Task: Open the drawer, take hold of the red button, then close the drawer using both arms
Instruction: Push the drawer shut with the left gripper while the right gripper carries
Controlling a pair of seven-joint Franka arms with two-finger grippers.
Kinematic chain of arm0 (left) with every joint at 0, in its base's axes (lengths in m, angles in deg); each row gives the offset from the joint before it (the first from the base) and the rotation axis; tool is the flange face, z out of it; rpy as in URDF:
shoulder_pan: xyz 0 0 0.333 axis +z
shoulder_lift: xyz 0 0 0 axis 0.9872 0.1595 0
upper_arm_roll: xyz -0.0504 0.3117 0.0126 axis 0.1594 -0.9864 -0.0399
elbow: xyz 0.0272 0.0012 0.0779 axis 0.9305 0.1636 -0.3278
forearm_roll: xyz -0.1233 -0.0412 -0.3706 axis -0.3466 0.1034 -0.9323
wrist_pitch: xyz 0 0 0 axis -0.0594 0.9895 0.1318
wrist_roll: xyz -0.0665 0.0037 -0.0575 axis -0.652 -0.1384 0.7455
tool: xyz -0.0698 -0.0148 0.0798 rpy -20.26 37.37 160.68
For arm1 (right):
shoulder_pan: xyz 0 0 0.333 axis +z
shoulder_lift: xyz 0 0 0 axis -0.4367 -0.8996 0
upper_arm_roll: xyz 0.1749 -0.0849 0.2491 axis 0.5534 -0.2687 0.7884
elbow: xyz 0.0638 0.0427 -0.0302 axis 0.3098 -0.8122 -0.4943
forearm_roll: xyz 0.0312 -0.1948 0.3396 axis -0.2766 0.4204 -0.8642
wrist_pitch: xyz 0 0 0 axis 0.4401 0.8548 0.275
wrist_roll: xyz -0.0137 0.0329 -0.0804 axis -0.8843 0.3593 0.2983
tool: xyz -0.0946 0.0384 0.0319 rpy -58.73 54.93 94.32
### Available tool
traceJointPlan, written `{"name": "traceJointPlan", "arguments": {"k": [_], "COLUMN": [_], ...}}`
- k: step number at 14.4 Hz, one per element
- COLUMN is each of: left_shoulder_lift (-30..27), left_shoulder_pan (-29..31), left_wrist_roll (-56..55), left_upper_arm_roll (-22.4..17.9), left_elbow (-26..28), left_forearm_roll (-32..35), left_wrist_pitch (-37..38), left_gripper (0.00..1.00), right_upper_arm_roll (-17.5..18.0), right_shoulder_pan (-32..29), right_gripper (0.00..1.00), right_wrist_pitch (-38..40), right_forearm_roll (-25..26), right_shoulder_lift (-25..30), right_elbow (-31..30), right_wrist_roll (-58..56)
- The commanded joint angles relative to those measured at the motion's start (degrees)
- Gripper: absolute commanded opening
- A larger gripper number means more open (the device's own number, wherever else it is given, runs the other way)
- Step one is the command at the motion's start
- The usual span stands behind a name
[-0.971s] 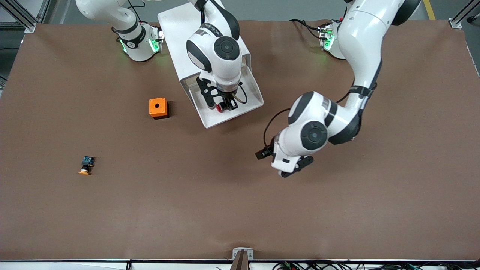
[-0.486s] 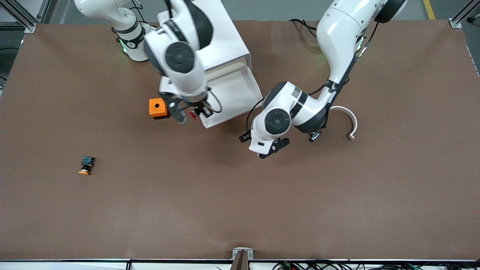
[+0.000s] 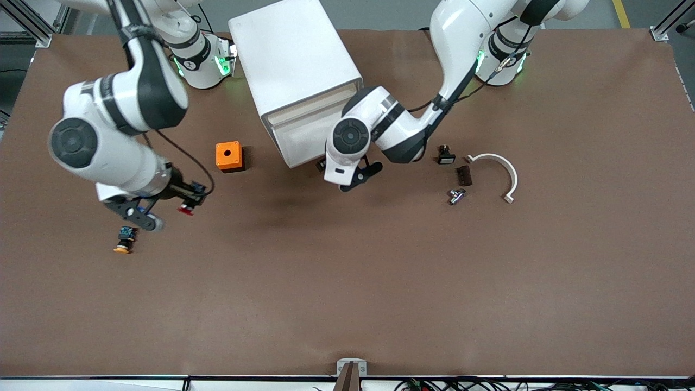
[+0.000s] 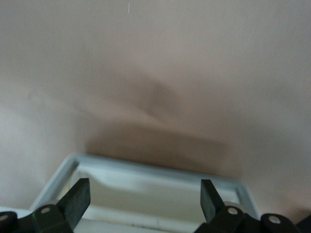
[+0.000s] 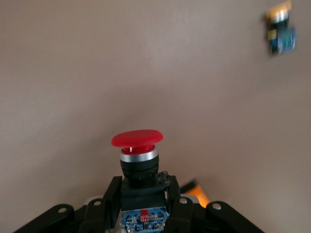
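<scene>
The red-capped button [image 3: 186, 209] is clamped by its dark body in my right gripper [image 3: 182, 205], up over bare table near the right arm's end. In the right wrist view the button [image 5: 137, 144] stands up between the shut fingers of my right gripper [image 5: 141, 204]. The white drawer [image 3: 296, 146] sticks out a little from the white cabinet [image 3: 296, 54]. My left gripper [image 3: 347, 175] is open and empty at the drawer's front. In the left wrist view the drawer's rim [image 4: 160, 170] lies between the fingers of my left gripper [image 4: 143, 201].
A yellow-capped button [image 3: 125, 240] lies on the table close below the right gripper and shows in the right wrist view [image 5: 281, 31]. An orange box [image 3: 228, 156] sits beside the drawer. A black switch [image 3: 446, 156], a dark block [image 3: 463, 175], a metal part [image 3: 456, 195] and a white curved piece [image 3: 506, 164] lie toward the left arm's end.
My right gripper lifted the red button out of the drawer and carried it toward the right arm's end. My left gripper moved to the drawer front, and the drawer slid most of the way in.
</scene>
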Motion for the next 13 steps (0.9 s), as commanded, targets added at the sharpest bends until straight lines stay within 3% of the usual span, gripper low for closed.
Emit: {"name": "traceJointPlan", "arguments": {"k": [1, 4, 10, 13], "left_shoulder_lift": [-3.3, -3.2, -3.4, -5.1], "left_shoulder_pan": [0.0, -1.6, -0.9, 5.1], "left_wrist_roll": [-5.6, -10.8, -11.8, -11.4], "left_upper_arm_roll": [3.4, 5.3, 3.9, 3.3], "left_elbow": [4.7, 4.9, 5.1, 5.0], "left_forearm_roll": [0.5, 0.5, 1.9, 9.3], "left_wrist_pitch": [-0.8, -0.7, -0.2, 0.2], "left_gripper": [1.0, 1.0, 1.0, 1.0], "right_upper_arm_roll": [1.3, 1.3, 1.3, 1.3], "right_shoulder_pan": [-5.7, -9.5, -12.4, -13.7], "right_gripper": [0.0, 0.0, 0.0, 0.0], "right_wrist_pitch": [-11.0, -24.0, -31.4, -34.4], "right_forearm_roll": [0.7, 3.8, 3.9, 6.1], "right_shoulder_lift": [0.4, -3.1, -11.9, -14.4], "right_elbow": [-8.2, -14.8, -15.2, -14.8], "right_wrist_roll": [-13.6, -19.7, -20.1, -20.1]}}
